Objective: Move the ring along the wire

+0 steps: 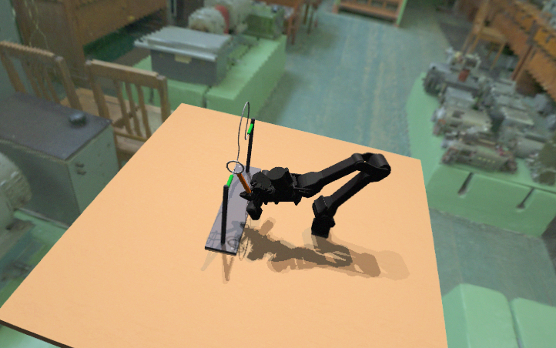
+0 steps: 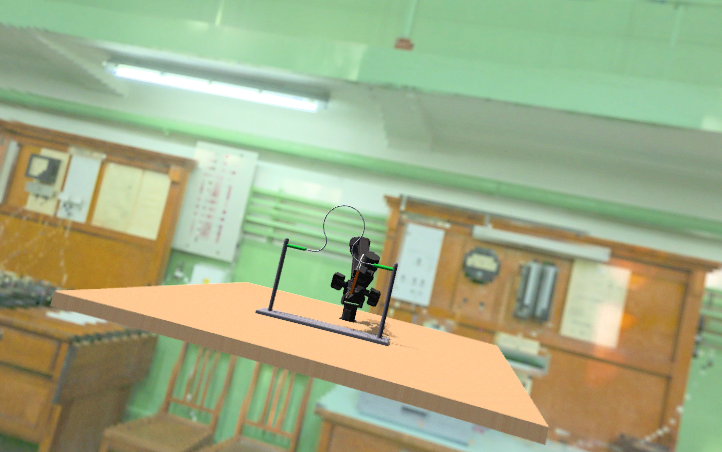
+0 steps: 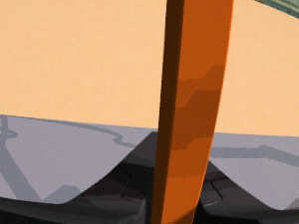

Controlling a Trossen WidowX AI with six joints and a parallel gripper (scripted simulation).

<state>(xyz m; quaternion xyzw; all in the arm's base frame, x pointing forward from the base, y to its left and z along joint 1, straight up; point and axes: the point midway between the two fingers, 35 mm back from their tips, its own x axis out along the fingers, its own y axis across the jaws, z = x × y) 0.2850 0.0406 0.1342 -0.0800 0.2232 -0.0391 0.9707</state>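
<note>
The ring (image 1: 226, 165) is roughly upright at the grey wire (image 1: 239, 141) (image 2: 345, 205), just short of the near post's green part (image 1: 229, 180) (image 2: 382, 266). The wire appears to pass through it; whether they touch cannot be told. Its orange handle (image 1: 243, 182) (image 2: 353, 283) (image 3: 194, 99) slants down towards the arm. My gripper (image 1: 248, 194) (image 3: 162, 142) is shut on the handle's lower part, below the wire. The other green part (image 1: 250, 128) (image 2: 296, 246) is at the far post (image 1: 249, 152) (image 2: 278, 274).
The near post (image 1: 224, 215) (image 2: 387, 301) stands close to the gripper in the top view. Both posts rise from a grey base plate (image 1: 229, 217) on the table (image 1: 135, 245) (image 2: 452, 367). The wire rises in a tall loop between the posts.
</note>
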